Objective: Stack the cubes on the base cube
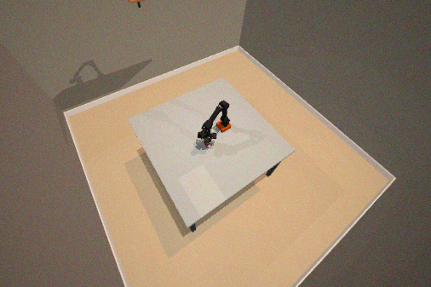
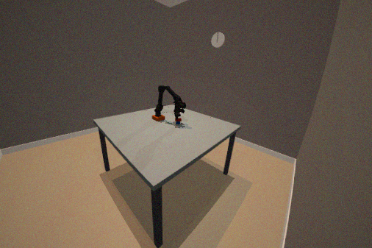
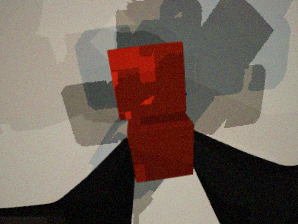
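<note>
Wrist view: your gripper (image 3: pixel 162 163) clamps red cube (image 3: pixel 161 145) between fingers. Second red cube (image 3: pixel 148 79) sits just ahead of held one, nearly touching. Base cube hidden beneath; you cannot judge gap.

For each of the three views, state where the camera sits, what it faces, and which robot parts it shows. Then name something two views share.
Top: high overhead, angled down at the table; whole arm visible.
Exterior: room level, facing the table corner; whole arm again.
Wrist: on the arm, looking down past the tool, which grips a red cube beside another red cube.
Shared: top and exterior both show the orange mount.
</note>
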